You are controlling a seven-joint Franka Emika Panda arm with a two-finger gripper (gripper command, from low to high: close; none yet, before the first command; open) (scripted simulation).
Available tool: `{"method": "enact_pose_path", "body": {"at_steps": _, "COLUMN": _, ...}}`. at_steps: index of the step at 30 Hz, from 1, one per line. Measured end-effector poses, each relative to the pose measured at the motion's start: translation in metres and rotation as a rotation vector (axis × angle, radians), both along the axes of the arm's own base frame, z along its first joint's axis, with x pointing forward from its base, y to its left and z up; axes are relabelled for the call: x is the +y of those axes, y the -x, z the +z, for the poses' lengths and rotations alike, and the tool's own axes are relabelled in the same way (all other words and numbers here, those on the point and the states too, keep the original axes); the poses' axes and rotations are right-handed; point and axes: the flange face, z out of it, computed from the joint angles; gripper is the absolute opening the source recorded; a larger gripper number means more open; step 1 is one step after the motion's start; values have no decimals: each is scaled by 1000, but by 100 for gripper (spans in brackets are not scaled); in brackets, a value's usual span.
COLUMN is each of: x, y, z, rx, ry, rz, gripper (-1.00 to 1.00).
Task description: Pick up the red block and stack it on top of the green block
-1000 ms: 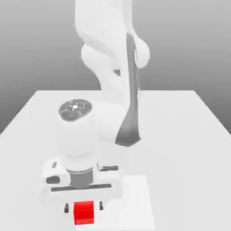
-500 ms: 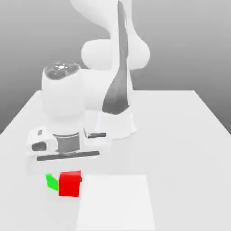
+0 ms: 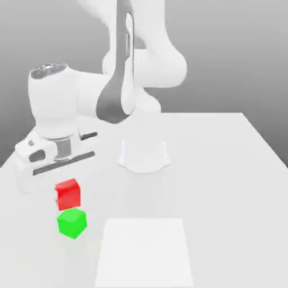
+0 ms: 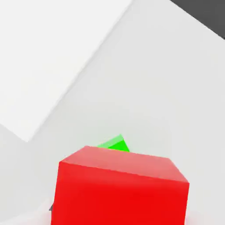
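Gripper hung low over the near part of the table, toward the exterior view's left, at the end of the white arm that bent over from its round base farther back. Its jaws were clamped on the red block, which sat just below the white hand, clear of the table surface. The pale fingers were hard to pick out against the white table, but the cube stayed aloft between them.

The green block rested on the table right under the red one and a touch nearer. In the exterior view the red cube's lower edge met the green cube's top edge, and whether the two actually touched could not be told from there. The red cube looked slightly smaller and sat a shade toward the exterior view's left of the green one, so the pair were not squarely lined up.

From the hand view the red block loomed large and close, its top face and one side face lit. A small wedge of the green block peeked out past its upper edge, most of it hidden behind the red cube.

A brighter white rectangular patch lay flat on the table, just to the exterior view's right of the green block and reaching the near edge. The same patch showed in the hand view beside the greyer table.
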Motion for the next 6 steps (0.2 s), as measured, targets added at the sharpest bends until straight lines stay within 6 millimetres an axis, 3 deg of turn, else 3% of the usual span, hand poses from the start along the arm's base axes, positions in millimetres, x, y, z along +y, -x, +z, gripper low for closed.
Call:
{"method": "enact_pose_path", "body": {"at_steps": 3, "x": -1, "y": 3, "z": -21, "rx": 4, "ry": 3, "rz": -4, "gripper": -100}}
{"method": "enact_pose_path", "body": {"at_steps": 4, "x": -1, "y": 4, "z": -25, "rx": 5, "ry": 4, "rz": -6, "gripper": 100}}
{"method": "enact_pose_path", "body": {"at_steps": 6, "x": -1, "y": 4, "z": -25, "rx": 5, "ry": 4, "rz": -6, "gripper": 100}}
